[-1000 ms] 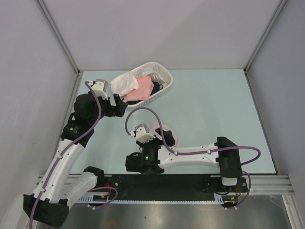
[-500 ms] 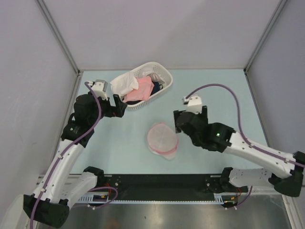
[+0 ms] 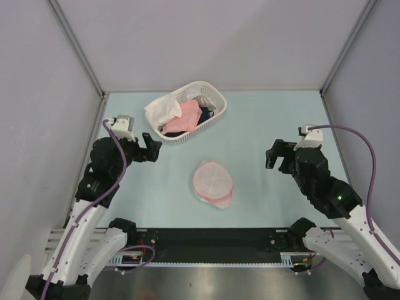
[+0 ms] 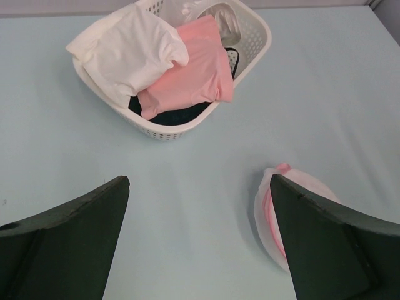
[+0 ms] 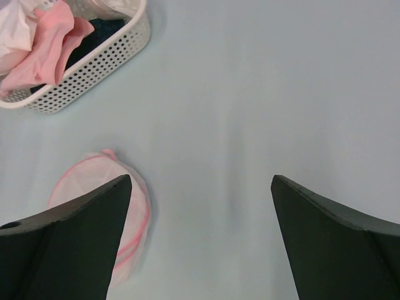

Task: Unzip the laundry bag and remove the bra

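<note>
Top external view: a white lattice basket (image 3: 215,119) stands on the pale blue surface (image 3: 269,119) toward the far left, its length running from near-left to far-right. Several things fill it. A crumpled white cloth (image 3: 164,110) is heaped over the left end and spills across the rim. A folded salmon-pink piece lies in the middle, lapping partly under the white cloth. A dark blue cloth (image 3: 207,115) sits beneath and to the right of it. The salmon-pink piece's long side follows roughly the basket's own length.

The laundry bag (image 3: 213,182) lies by itself on the surface, near the middle and well apart from the basket, on the side nearer the arm bases. It rests flat with its dome up, and pink edging rings the white mesh. Its outline is slightly oval, with the long axis running from far-left to near-right, and a second layer peeks out at the near-right edge. In the left wrist view a small pink nub shows on the bag's (image 4: 265,212) side facing the basket (image 4: 253,50). Whether the zip is closed I cannot tell.

The left hand (image 3: 150,145) hovers to the left of basket and bag, released, its fingers (image 4: 62,244) spread wide with only bare surface between them. The right hand (image 3: 275,154) hangs to the right of the bag, well apart from it, likewise released and holding nothing. Its wrist view shows the bag (image 5: 90,175) partly behind one finger (image 5: 56,250).
</note>
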You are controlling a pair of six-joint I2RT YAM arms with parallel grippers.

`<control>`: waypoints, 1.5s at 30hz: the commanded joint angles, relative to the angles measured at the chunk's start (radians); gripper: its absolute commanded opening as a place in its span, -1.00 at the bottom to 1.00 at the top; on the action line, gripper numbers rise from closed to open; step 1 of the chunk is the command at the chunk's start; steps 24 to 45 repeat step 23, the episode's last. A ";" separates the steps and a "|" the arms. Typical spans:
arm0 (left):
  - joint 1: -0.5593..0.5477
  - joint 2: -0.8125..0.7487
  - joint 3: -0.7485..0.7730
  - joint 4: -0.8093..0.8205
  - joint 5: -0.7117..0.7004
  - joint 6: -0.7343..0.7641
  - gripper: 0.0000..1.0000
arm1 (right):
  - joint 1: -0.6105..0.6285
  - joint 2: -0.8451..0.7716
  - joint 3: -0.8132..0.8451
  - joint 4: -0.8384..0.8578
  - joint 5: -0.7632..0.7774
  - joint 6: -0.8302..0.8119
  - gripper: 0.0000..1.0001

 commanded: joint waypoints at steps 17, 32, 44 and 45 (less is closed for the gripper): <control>0.009 -0.141 -0.073 0.070 -0.134 -0.016 0.99 | -0.024 -0.090 -0.023 -0.051 -0.082 -0.036 1.00; 0.009 -0.149 -0.073 0.071 -0.142 -0.016 1.00 | -0.025 -0.092 -0.023 -0.057 -0.082 -0.039 0.99; 0.009 -0.149 -0.073 0.071 -0.142 -0.016 1.00 | -0.025 -0.092 -0.023 -0.057 -0.082 -0.039 0.99; 0.009 -0.149 -0.073 0.071 -0.142 -0.016 1.00 | -0.025 -0.092 -0.023 -0.057 -0.082 -0.039 0.99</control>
